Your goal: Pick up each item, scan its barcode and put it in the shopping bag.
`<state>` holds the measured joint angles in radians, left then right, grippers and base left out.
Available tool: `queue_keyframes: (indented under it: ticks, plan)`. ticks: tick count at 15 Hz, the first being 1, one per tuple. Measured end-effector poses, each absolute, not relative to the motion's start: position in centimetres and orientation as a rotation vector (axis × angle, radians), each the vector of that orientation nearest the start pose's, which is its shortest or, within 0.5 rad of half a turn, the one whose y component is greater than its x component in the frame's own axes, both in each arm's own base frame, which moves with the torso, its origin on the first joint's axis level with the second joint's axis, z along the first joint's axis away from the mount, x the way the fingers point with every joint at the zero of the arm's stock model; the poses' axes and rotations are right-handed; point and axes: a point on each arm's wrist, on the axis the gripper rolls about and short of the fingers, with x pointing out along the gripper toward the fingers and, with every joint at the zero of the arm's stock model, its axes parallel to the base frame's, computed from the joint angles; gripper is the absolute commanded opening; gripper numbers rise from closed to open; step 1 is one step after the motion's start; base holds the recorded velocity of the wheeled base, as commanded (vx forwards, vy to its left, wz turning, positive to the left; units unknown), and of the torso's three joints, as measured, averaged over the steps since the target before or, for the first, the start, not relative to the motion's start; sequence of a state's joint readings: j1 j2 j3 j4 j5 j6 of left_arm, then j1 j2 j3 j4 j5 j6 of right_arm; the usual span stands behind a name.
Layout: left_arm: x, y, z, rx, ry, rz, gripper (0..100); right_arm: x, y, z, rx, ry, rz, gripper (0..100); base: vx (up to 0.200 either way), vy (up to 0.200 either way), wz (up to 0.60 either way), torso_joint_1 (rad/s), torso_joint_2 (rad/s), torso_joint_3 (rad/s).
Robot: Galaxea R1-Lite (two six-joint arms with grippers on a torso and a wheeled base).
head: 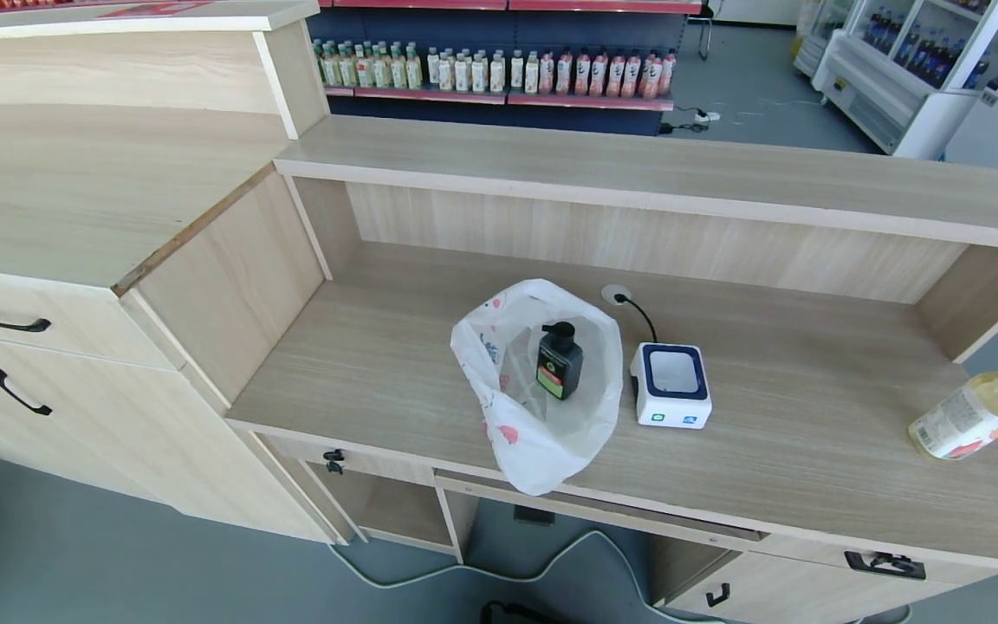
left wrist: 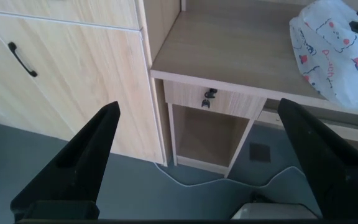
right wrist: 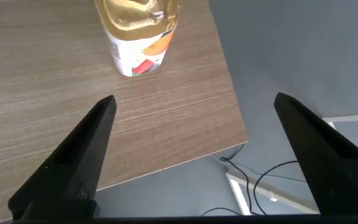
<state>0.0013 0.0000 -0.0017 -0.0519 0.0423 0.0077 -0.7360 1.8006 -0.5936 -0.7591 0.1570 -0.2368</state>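
**Station Status: One Item Bagged, One Item on the Counter**

**Work surface.** A light wood-grain checkout counter [head: 811, 451] carries all the task items.

**Shopping bag.** A white plastic shopping bag with pink and red prints [head: 542, 455] sits near the front edge of the counter, mouth open upward. Its lower end hangs slightly over the edge. A dark pump bottle with a green and red label [head: 560, 364] stands upright inside it.

**Scanner.** A white box-shaped barcode scanner with a dark blue frame around its window [head: 672, 386] sits just beside the bag, on the robot's right. A black cable [head: 642, 316] runs from it to a round port in the counter behind.

**Remaining item.** A clear plastic bottle of pale yellow liquid with a white cap [head: 975, 412] rests near the right end of the counter, well apart from the scanner. It stands upright.

**Left gripper** [left wrist: 210, 162]. Fingers spread wide, nothing between them. It hangs over the grey floor in front of the counter's left front corner.

**Right gripper** [right wrist: 191, 162]. Fingers spread wide, nothing between them. It is positioned above the counter's right front corner, near the bottle [right wrist: 138, 31] but not touching it.
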Motion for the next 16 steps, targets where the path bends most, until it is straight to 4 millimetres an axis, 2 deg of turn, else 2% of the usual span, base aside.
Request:
queue_keyframes:
  ticks: [4,10,16]
  plan:
    - [-2.3,0.1,8.1,0.007,-0.053,0.043,100,22.9,-19.8,10.2,-0.049,0.445,-0.376,100,0.0,0.0,0.0,0.0,0.0,0.0]
    - [-2.3,0.1,8.1,0.006,-0.053,0.044,100,23.2,-20.9,9.5,-0.114,0.438,-0.37,100,0.0,0.0,0.0,0.0,0.0,0.0]
    - [-2.3,0.1,8.1,0.007,-0.053,0.043,100,24.5,-20.8,8.3,-0.123,0.396,-0.271,100,0.0,0.0,0.0,0.0,0.0,0.0]
